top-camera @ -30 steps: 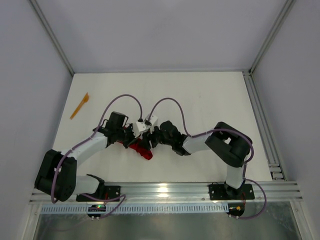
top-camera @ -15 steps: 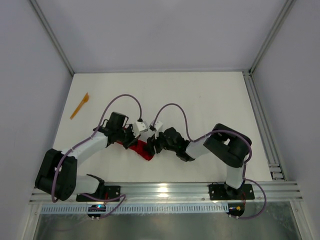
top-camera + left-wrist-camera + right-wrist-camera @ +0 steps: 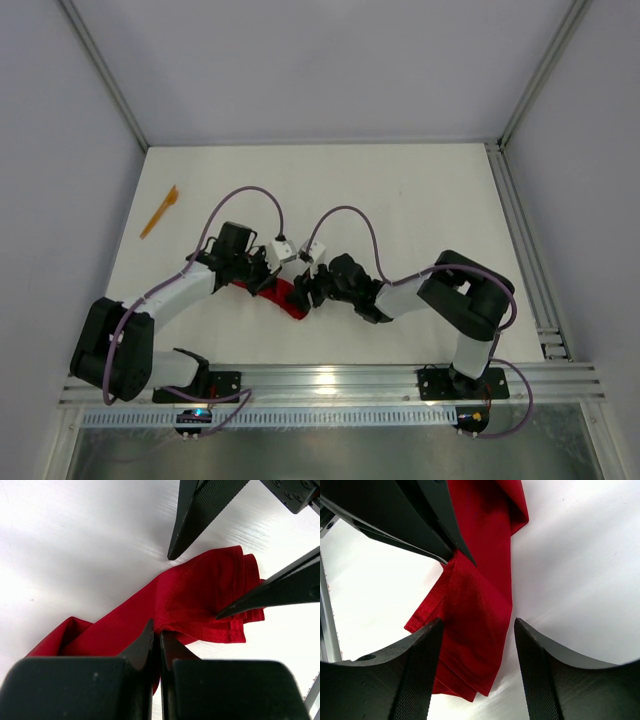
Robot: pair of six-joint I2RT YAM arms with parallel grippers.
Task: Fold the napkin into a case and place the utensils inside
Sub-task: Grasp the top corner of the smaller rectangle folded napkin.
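Note:
The red napkin lies bunched in a long narrow fold on the white table, between the two arms. My left gripper is shut on an upper fold of the napkin near its middle. My right gripper is open and straddles the napkin's layered end, one finger on each side, touching neither clearly. In the top view the left gripper and right gripper meet tip to tip over the cloth. An orange utensil lies far off at the table's left edge.
Purple cables loop above both wrists. Grey walls close the table at the back and sides, and an aluminium rail runs along the near edge. The right arm's elbow sits at the near right.
The right arm has drawn its gripper slightly nearer and lower along the napkin's end, with its elbow shifting nearer too. The left gripper keeps its hold, barely moving.

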